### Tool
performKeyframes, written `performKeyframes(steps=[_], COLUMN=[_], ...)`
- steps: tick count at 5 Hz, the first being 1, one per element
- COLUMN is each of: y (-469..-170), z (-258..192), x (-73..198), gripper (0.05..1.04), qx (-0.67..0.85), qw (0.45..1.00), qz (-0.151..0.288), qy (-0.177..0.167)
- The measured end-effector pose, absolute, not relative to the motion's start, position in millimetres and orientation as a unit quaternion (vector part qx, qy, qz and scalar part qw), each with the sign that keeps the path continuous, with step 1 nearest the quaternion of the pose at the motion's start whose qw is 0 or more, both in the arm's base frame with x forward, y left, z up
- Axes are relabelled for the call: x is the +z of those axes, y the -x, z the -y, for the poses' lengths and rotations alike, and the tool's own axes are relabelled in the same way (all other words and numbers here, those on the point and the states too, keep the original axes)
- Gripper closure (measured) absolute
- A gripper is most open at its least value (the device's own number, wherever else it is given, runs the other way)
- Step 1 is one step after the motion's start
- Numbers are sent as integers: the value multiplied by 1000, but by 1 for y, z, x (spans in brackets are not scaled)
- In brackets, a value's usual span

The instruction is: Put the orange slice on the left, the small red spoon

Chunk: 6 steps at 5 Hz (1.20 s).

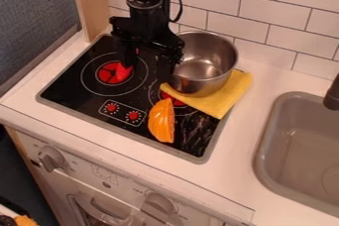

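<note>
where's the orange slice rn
In the camera view, the orange slice is just left of centre on the stove, right of the red knobs and just below the yellow cloth's left end.

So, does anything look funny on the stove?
Yes. A yellow cloth sticks out from under the metal pot, and cloth seems odd on a stove. The orange slice lies straight on it, without a dish. I see no spill.

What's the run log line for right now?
gripper: open, above stove | orange slice: on stove, near front | pot: on yellow cloth
</note>
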State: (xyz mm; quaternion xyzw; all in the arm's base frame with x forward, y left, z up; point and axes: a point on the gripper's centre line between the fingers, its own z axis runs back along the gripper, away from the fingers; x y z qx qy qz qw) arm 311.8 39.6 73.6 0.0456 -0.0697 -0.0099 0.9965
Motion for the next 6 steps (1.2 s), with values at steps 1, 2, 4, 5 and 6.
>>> performKeyframes(steps=[1, 2, 4, 5, 6], y=[-308, -290, -271, -268, -280], z=[-38, -15, 12, 5, 1], x=[65, 72, 67, 26, 13], gripper=[84, 84, 84, 84, 136], qx=[-7, -8, 9, 34, 35], qw=[998, 998, 999, 999, 998], qz=[56, 60, 42, -26, -30], qy=[-40, -5, 16, -11, -43])
